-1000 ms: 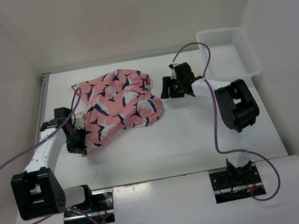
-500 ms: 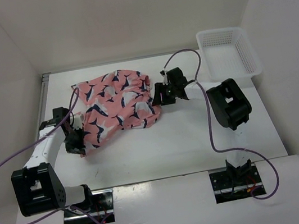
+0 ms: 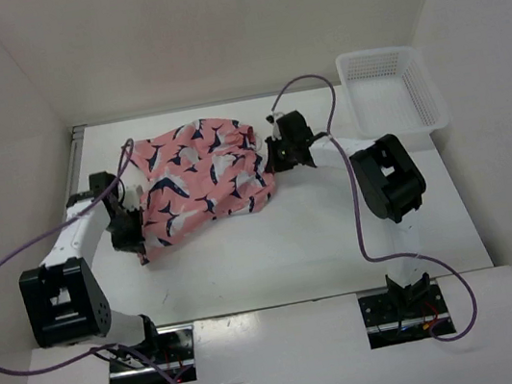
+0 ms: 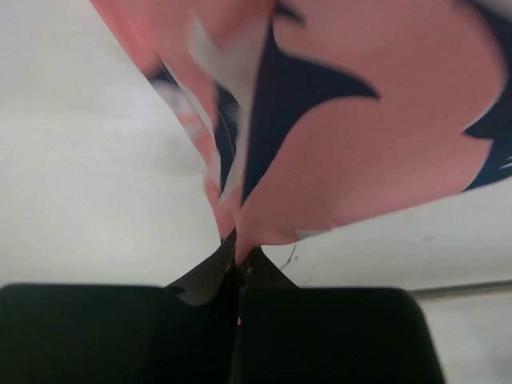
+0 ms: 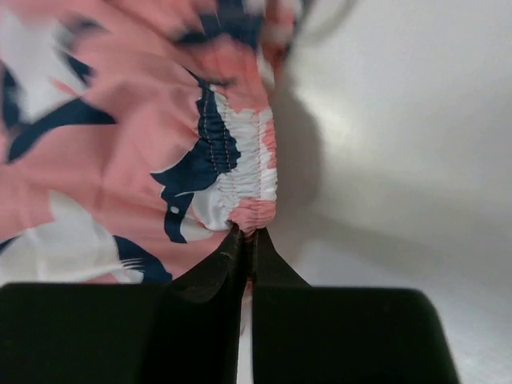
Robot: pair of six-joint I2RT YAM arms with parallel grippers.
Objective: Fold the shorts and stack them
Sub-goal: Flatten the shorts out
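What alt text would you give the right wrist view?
The right gripper is pinched shut on the gathered waistband of the coral-pink shorts printed with navy and white shapes. White table fills the right of the frame.

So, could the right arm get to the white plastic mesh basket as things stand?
Probably yes: the white plastic mesh basket sits on that arm's side with nothing between them. But the right gripper is shut on the coral-pink whale-print fabric shorts, so it must release or drag them.

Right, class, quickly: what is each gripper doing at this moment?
Left gripper: shut on the soft coral-pink whale-print fabric shorts.
Right gripper: shut on the shorts' gathered waistband.
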